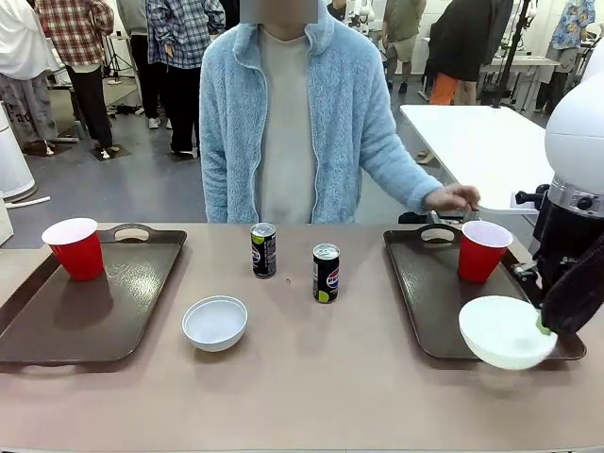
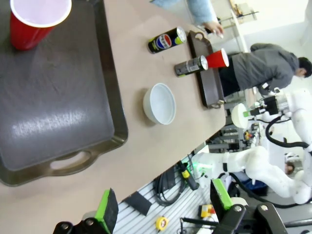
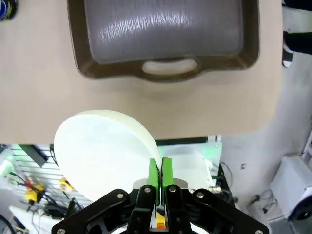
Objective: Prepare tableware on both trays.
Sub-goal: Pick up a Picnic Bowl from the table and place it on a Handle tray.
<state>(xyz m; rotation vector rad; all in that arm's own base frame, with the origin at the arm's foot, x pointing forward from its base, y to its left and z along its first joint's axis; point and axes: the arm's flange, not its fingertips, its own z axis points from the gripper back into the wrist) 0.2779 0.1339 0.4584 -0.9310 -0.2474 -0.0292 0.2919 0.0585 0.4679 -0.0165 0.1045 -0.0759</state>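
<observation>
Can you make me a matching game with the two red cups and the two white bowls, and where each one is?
Things:
1. left cup
2. right cup
3. middle bowl
4. tilted bowl

Places:
a. pinched by the right gripper
b. on the left tray
c. on the bare table
d. on the right tray

Pairs: 1-b, 2-d, 3-c, 4-a
</observation>
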